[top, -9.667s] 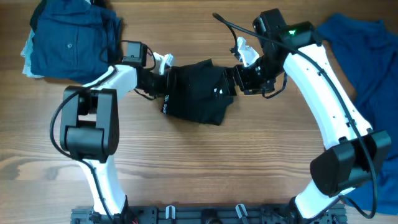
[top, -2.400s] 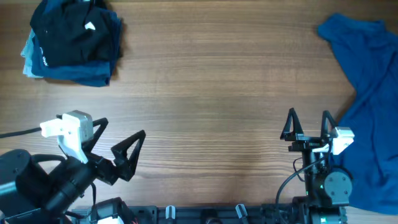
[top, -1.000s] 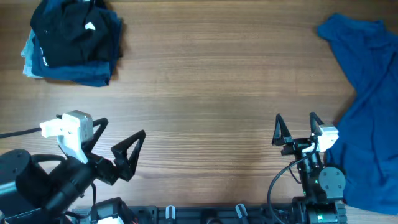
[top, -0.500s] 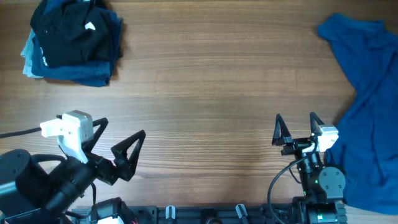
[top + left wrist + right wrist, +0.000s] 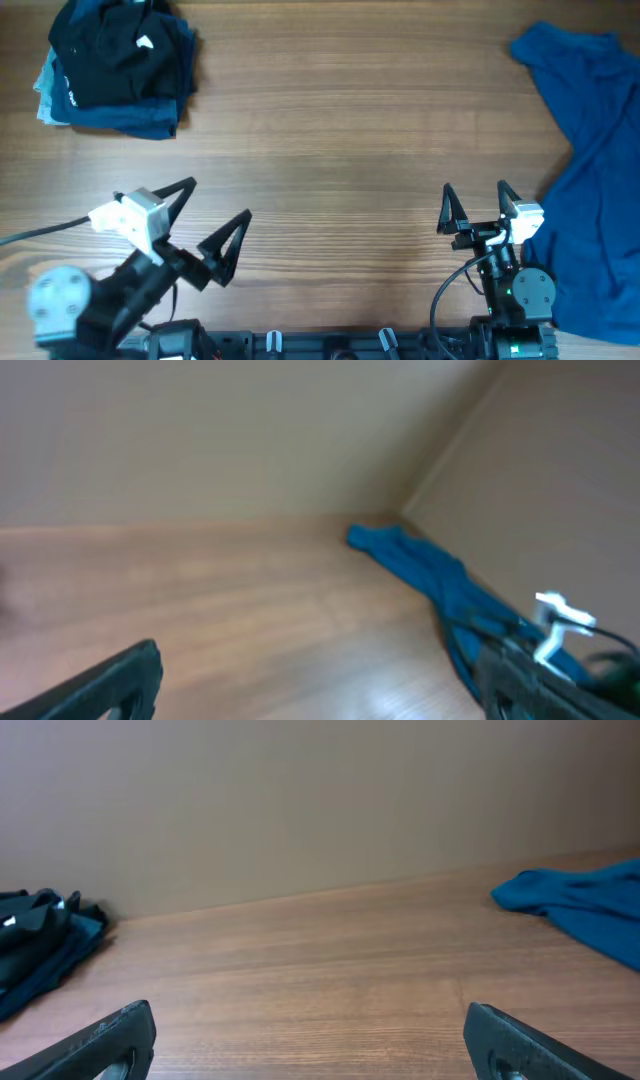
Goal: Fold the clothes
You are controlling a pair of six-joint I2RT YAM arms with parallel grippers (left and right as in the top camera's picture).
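left gripper (image 5: pixel 218 200) jaws spread wide, nothing between them. right gripper (image 5: pixel 475 190) same, wide and empty. both sit at near edge of the table (image 5: pixel 340 130), the right one close beside the blue cloth. black garment (image 5: pixel 115 50) is folded, small white label (image 5: pixel 146 42) up, on top of the navy pile (image 5: pixel 130 115) at far left, so that part looks done. bright blue garment (image 5: pixel 600 170) sprawls rumpled and unfolded along the right edge, far to near; looks like that one is left. right arm is nearer to it.
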